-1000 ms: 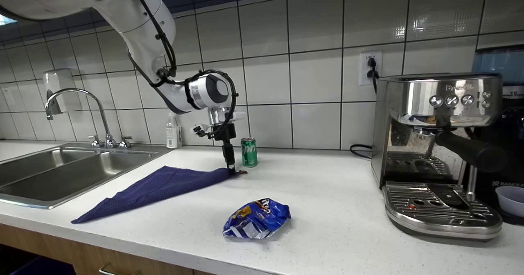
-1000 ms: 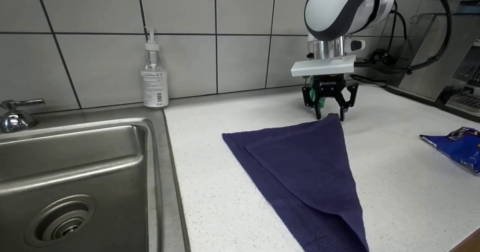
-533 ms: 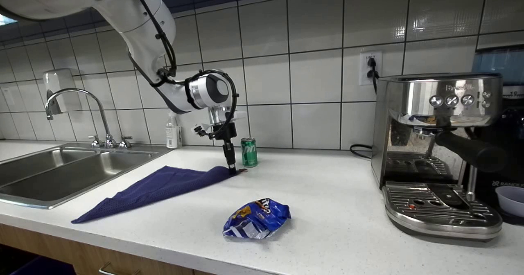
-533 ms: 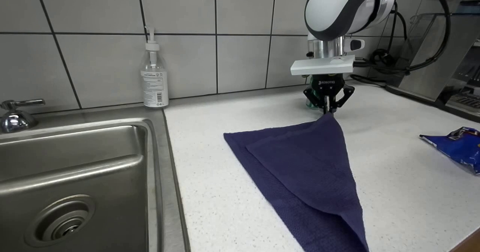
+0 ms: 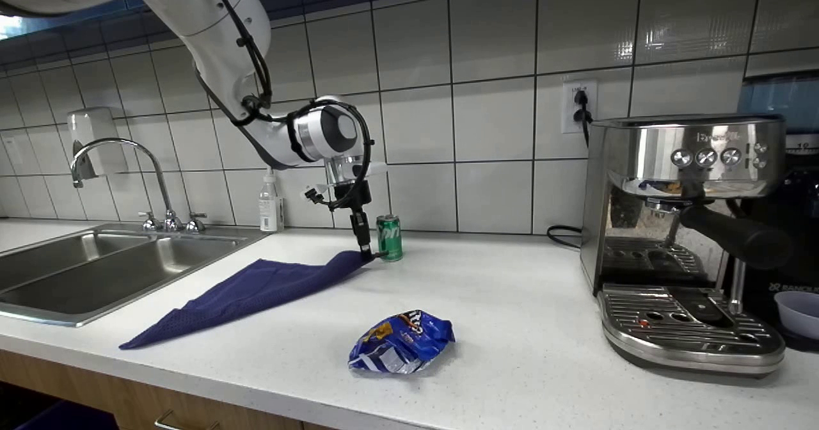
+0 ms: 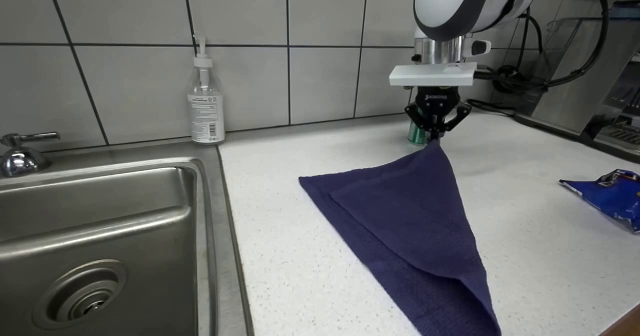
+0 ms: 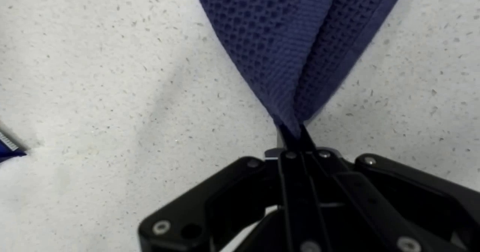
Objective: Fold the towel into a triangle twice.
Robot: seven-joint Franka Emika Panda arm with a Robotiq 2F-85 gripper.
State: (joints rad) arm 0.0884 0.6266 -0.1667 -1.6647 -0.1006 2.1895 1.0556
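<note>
towel (image 6: pixel 415 226): in an exterior view it stretches from mid-frame down past the bottom edge, most of it lying on the white tabletop (image 6: pixel 280 256), with one corner drawn up toward the upper right.
gripper (image 6: pixel 435 136): clamped on that raised corner; the wrist view shows it drawn together, the cloth gathered to a point between its tips, right of centre in the frame.
first fold: judged done, if loosely; the towel makes a rough triangle, and the upper layer stops short of the lower one, leaving a strip of under layer along the left side.
second fold: seems only just begun; the corner is gripped and a little off the tabletop, but not yet laid over.
lower-left tip (image 5: pixel 141 339): probably where the corner must go; left to do is to carry it across, set it down and let go.
lift since the earlier frame: a second ago the gripper stood spread about the corner, low at the tabletop; now it has closed and risen, raising the cloth with it, and the lower-left tip has slid slightly right.
snack bag (image 5: pixel 403 342): unmoved, lower centre of the frame.
soda can (image 5: pixel 389 238): unmoved too, green, near the gripper.
</note>
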